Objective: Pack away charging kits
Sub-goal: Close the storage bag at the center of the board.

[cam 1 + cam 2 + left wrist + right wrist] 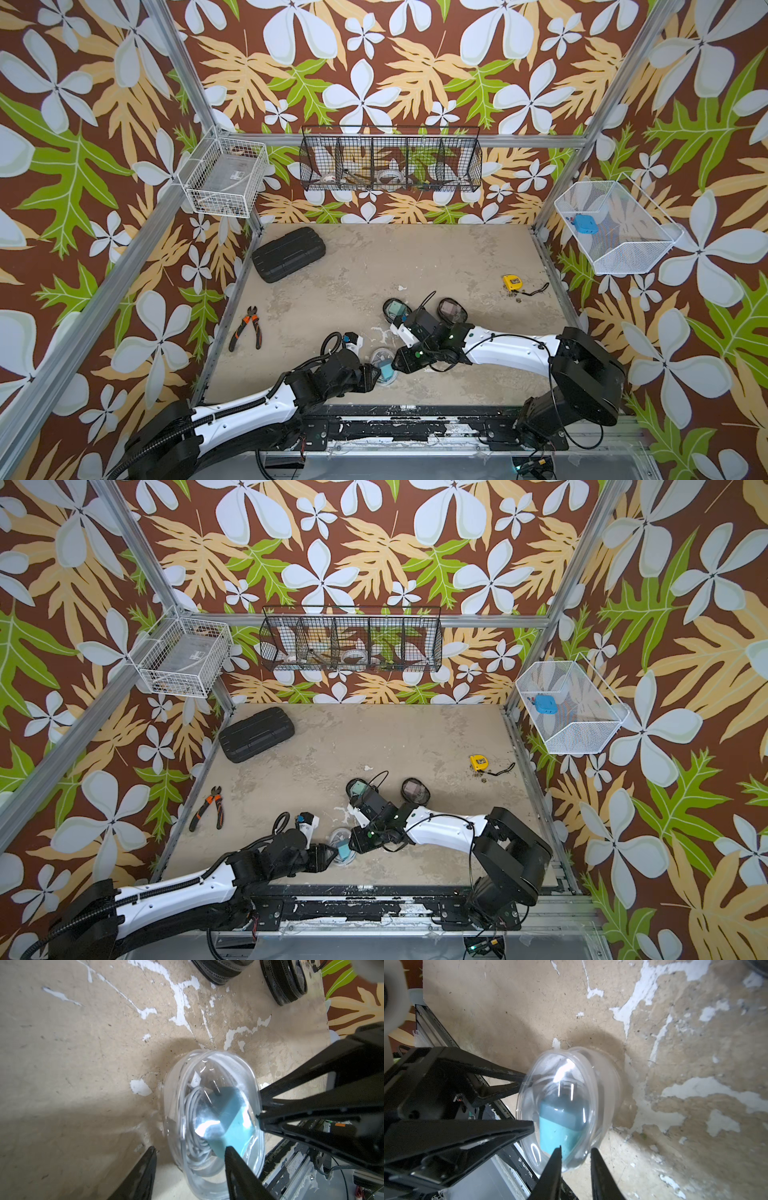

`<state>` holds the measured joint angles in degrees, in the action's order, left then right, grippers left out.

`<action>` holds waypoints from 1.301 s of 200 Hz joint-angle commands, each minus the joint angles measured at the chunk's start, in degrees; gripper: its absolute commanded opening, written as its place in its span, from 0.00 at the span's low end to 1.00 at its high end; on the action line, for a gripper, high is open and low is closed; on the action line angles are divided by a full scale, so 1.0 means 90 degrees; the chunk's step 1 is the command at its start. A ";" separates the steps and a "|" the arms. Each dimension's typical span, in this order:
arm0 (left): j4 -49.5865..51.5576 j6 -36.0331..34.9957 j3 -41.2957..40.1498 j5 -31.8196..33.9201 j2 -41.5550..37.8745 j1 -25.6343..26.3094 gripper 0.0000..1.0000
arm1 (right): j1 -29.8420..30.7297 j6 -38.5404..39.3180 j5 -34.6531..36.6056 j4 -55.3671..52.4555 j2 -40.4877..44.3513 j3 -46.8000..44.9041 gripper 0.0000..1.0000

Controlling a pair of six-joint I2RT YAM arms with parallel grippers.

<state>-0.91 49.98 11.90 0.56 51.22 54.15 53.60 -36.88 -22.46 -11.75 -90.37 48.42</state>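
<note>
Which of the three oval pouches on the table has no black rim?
The clear pouch at the front, with a teal plug and a white cable in it. The two black-rimmed pouches lie farther back, side by side.

Glossy clear plastic pouch — rough, flaking matt tabletop beneath.

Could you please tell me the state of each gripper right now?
Left gripper: open, straddling the clear oval plastic pouch.
Right gripper: jaws narrow around that pouch's rim; whether it grips cannot be told.
</note>
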 commanded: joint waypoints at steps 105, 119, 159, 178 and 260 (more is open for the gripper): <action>-0.0469 0.0037 0.0023 -0.0371 0.0287 -0.0005 0.52 | 0.0001 0.0095 -0.0082 0.0278 -0.0174 -0.0178 0.00; -0.0354 0.0117 -0.0003 -0.0300 0.0203 -0.0007 0.58 | 0.0001 0.0221 0.0101 0.0065 -0.0155 -0.0133 0.00; -0.0354 0.0351 -0.0154 -0.0369 -0.0084 -0.0062 0.67 | -0.0002 0.0627 0.0450 -0.0248 -0.0140 -0.0105 0.00; -0.0597 0.0467 -0.0275 -0.0548 -0.0115 -0.0161 0.68 | 0.0000 0.0716 0.0385 -0.0147 -0.0145 -0.0126 0.00; -0.2316 0.0918 -0.0874 -0.1900 0.0039 -0.0826 0.69 | 0.0048 0.0840 0.0054 0.0214 -0.0483 -0.0020 0.00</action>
<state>-14.26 56.49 4.36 -11.14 49.65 47.16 53.65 -30.17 -21.28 -9.74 -93.36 47.81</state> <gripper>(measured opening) 0.686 0.050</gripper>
